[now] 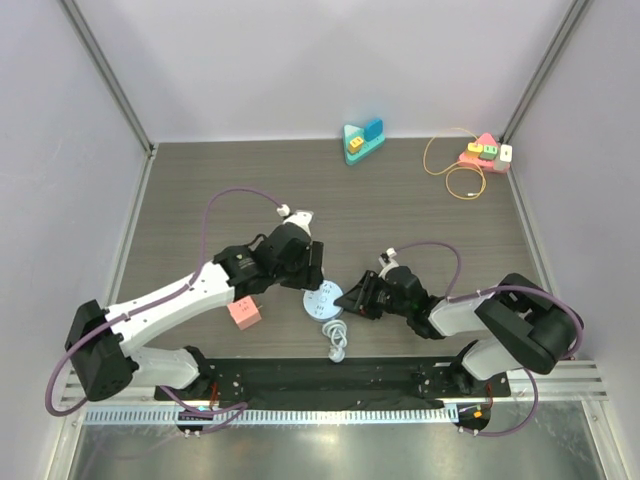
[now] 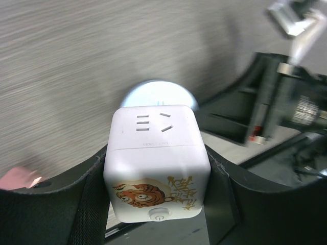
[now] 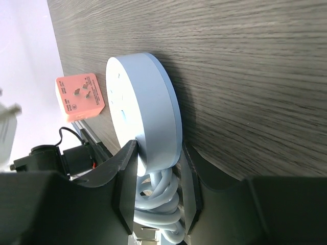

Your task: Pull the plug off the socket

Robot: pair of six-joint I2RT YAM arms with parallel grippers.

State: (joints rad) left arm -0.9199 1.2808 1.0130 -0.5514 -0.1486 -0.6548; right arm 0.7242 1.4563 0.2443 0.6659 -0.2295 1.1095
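Note:
My left gripper point(image 1: 305, 268) point(image 2: 157, 173) is shut on a white cube plug point(image 2: 156, 163) with a tiger picture and a power button, gripped by its two sides. The plug hangs just above the round pale-blue socket point(image 2: 158, 94) and looks clear of it. The socket point(image 1: 322, 300) point(image 3: 148, 102) lies on the dark wood table with its slotted face bare. My right gripper point(image 1: 352, 298) point(image 3: 157, 158) is shut on the socket's rim, above its bundled pale cord point(image 1: 336, 338) point(image 3: 156, 204).
A pink cube adapter point(image 1: 244, 313) point(image 3: 79, 94) lies left of the socket. At the back stand a teal block toy point(image 1: 363, 140) and a pink block toy point(image 1: 483, 153) with a yellow cord point(image 1: 455, 172). A black base strip point(image 1: 330, 375) runs along the near edge.

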